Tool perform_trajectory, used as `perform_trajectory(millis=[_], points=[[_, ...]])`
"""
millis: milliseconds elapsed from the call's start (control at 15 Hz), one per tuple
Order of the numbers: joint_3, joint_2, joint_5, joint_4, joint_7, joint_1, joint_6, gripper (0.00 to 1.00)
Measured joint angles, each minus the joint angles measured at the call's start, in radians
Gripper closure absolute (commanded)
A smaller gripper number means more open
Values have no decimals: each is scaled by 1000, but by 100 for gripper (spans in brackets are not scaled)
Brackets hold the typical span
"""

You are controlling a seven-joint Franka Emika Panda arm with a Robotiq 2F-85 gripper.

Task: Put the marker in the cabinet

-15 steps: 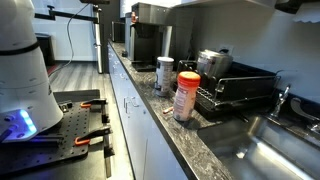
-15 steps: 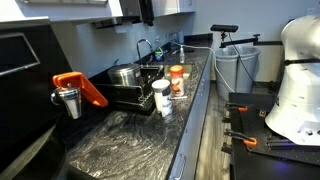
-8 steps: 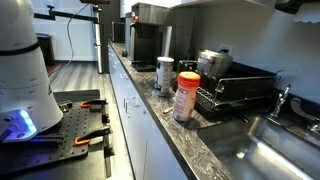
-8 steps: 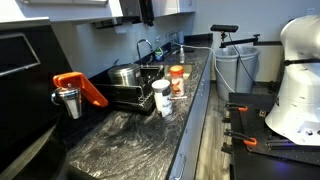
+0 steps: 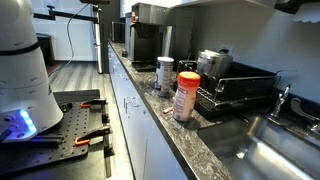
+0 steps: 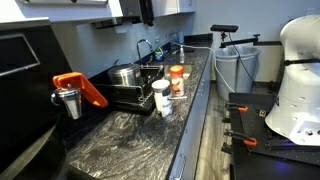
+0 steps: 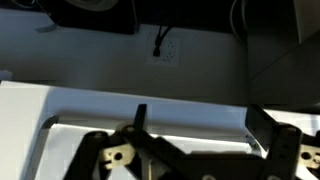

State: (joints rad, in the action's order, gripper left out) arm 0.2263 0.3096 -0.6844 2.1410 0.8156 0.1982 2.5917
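Gripper (image 7: 200, 138) spread wide | cabinet (image 5: 225, 6) flat, pale, smooth | countertop (image 6: 130, 140) speckled dark

Between the earlier pictures and now, nothing on the bench (image 5: 190, 140) (image 6: 130, 140) has visibly shifted in both exterior views.

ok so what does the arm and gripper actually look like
The arm is white, bulky and rounded in both exterior views, with a blue glow low on it. In the wrist view the gripper is black, with linked fingers and pale pivot fittings.
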Motion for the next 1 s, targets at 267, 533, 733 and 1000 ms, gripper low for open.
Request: perform_trajectory(millis=[267,533,733,1000], points=[[25,-3,203,64,-188,7,-78,0],[58,-21,367,89,-355,16,-167,0],[77,-33,425,89,-437,23,-224,0],[97,-36,443,88,-488,38,-291,0]])
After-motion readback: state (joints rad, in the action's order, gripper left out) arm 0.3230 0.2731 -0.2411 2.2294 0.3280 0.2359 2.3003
